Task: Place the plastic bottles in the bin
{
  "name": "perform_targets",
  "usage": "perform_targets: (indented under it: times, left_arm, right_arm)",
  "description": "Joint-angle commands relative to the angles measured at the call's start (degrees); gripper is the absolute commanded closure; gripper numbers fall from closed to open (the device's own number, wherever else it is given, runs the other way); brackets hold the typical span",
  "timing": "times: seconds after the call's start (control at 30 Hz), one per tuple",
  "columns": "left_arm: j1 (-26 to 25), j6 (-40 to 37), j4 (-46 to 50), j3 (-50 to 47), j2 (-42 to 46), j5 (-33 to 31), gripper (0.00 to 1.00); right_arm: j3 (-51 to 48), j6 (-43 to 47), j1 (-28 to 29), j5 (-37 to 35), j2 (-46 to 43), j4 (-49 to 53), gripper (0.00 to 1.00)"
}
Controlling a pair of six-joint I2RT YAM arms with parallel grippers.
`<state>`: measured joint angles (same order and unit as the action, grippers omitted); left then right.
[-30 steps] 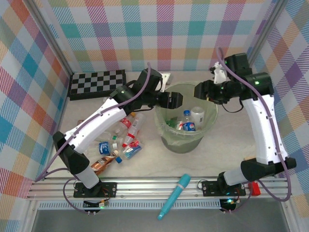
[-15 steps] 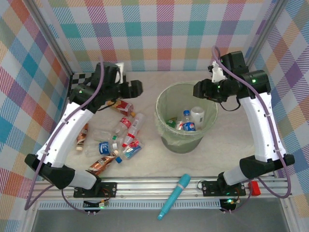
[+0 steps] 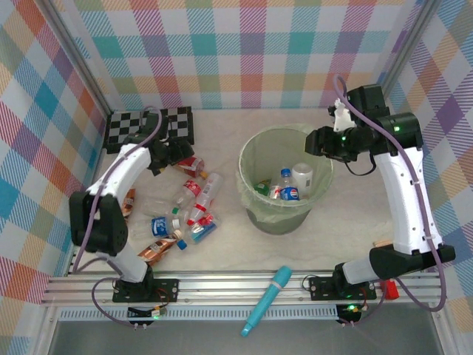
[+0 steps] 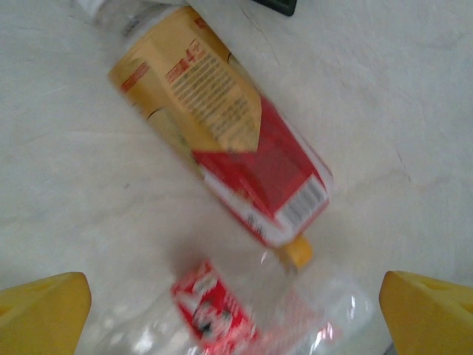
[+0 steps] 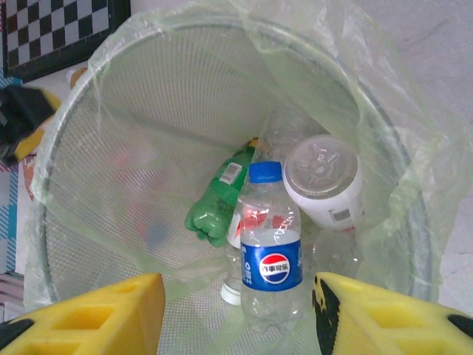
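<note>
Bin (image 3: 251,211): one, upright near the middle of the table (image 3: 355,222), with a clear liner folded over its rim.
Bottles in bin: at least four. One is blue-labelled (image 5: 271,255), one green (image 5: 216,203), one white with a wide lid (image 5: 323,181), and one red-labelled, mostly hidden behind the blue.
Bottles on table: about eight, lying in a loose pile (image 3: 194,214) between the bin and the left edge. Overlap makes the exact count uncertain.
Left gripper (image 3: 177,154) (image 4: 235,314): released, fingers wide apart, over the far end of the pile. Two bottles lie below it, one yellow-and-red-labelled (image 4: 222,148) and one clear with a red label (image 4: 214,310).
Right gripper (image 3: 316,140) (image 5: 240,318): released, above the bin's far right rim.
Checkerboard (image 3: 122,129): one, in the far left corner.
Tube (image 3: 267,299): one, teal, lying across the near edge.
</note>
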<state>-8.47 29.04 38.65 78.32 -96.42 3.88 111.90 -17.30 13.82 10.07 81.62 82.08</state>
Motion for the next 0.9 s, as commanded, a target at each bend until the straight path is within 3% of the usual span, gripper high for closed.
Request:
perform_targets:
  times: [0.0, 0.2, 0.43, 0.6, 0.87]
  left_arm:
    - [0.8, 7.0, -8.8, 2.1, -6.7, 2.8, 0.00]
    - [0.9, 12.4, -13.7, 3.5, -14.1, -0.9, 0.00]
    - [0.9, 16.3, -18.8, 3.2, -18.7, -0.6, 0.00]
    - [0.8, 16.0, -18.9, 2.4, -17.7, -0.1, 0.14]
    - [0.8, 12.9, -16.2, 2.3, -12.5, 0.2, 0.25]
  right_arm:
    - [-1.0, 1.4, -0.3, 0.5, -2.4, 0.8, 0.44]
    - [-1.1, 1.7, -0.3, 0.7, -3.7, 1.8, 0.44]
    - [-0.8, 2.5, -0.4, -0.8, -4.1, 3.5, 0.44]
    - [-0.9, 2.5, -0.4, -0.9, -3.8, 3.3, 0.44]
    - [1.5, 1.8, -0.4, 2.4, -1.9, 1.1, 0.44]
